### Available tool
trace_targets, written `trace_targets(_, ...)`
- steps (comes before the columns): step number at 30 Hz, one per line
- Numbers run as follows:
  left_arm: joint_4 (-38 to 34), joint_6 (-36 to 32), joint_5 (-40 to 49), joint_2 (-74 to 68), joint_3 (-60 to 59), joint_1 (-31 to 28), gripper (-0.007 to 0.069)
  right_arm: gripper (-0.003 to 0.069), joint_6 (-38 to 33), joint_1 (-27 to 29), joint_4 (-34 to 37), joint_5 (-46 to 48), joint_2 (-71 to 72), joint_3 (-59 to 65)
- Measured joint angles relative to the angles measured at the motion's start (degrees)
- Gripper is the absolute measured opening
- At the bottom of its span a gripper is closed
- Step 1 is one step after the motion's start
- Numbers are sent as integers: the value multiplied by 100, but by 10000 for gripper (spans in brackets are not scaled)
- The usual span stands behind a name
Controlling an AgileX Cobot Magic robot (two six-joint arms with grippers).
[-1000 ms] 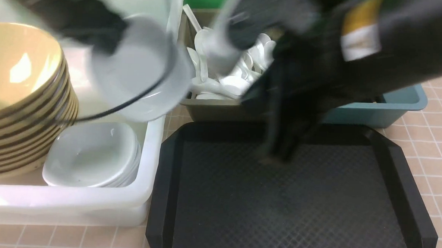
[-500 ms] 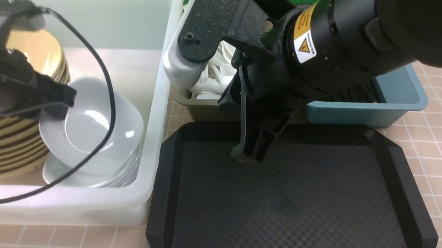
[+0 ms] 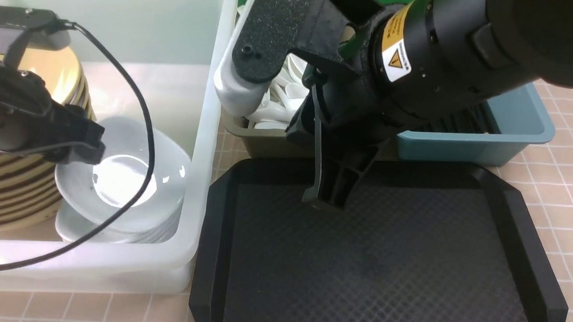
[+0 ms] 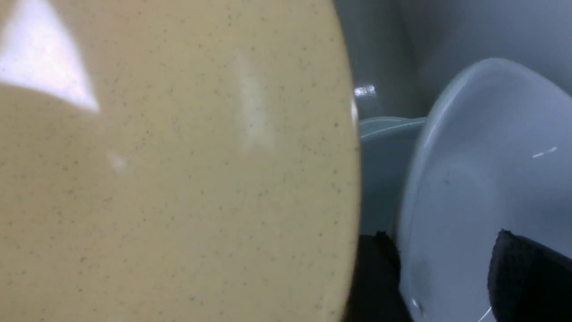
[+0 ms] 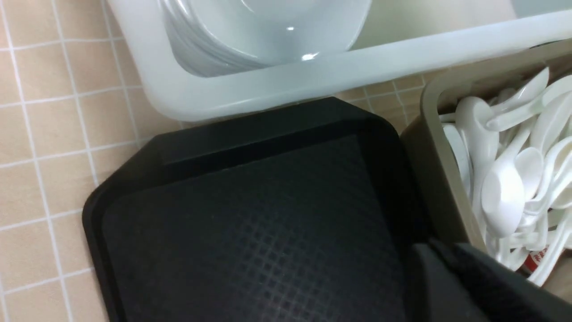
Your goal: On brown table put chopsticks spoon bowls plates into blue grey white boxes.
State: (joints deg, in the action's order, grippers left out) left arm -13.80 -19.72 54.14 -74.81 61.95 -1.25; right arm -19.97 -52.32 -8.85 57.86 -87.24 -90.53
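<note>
Front view: our left gripper (image 3: 96, 148), jaws parted, flanks a plate (image 3: 121, 178) tilted atop the stack (image 3: 119, 233) in the white box (image 3: 205, 128). Withdrawing carelessly, we could drag it off. Right gripper (image 3: 324, 201) closed, empty.

The black tray (image 3: 383, 271) is bare, open from near and right. Stacked bowls (image 3: 14, 192) and plates (image 3: 169, 185) crowd the white box (image 3: 202, 143) along its near and left parts, its far right corner free. The right arm (image 3: 446, 52) hangs over the grey box (image 3: 263, 143) of spoons (image 3: 274, 114).
</note>
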Motion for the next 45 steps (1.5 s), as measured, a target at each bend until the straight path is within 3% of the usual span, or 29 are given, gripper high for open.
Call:
trace_targets(5, 46, 15, 604, 76, 476, 0, 423, 99, 190, 0, -520, 320, 0, -95)
trace_targets(9, 104, 178, 1069, 338, 807, 0, 398, 104, 408, 0, -719, 554, 74, -212)
trace_targets(15, 794, 631, 1463, 1461, 692, 0, 211, 107, 991, 0, -734, 834, 686, -136)
trace_targets(18, 1218, 835, 1327, 2409, 112, 0, 76, 110, 1338, 0, -743, 616, 1369, 344)
trace_targets(22, 1461, 976, 860, 3526, -791, 0, 2, 112, 1489, 0, -743, 14, 2105, 1132)
trace_targets(29, 1720, 1277, -146, 5502, -2426, 0, 1, 121, 1566, 0, -476, -2015, 3705, 3190)
trace_targets(35, 1743, 1314, -642, 6442, -3000, 0, 1, 125, 1728, 0, -365, -3604, 4604, 4289)
trace_targets(39, 1743, 1314, -725, 6740, -3073, 0, 1, 130, 1786, 0, -365, -3849, 4767, 4500)
trace_targets(45, 1743, 1314, -722, 6822, -3086, 0, 1, 136, 1805, 0, -365, -3508, 4763, 4551)
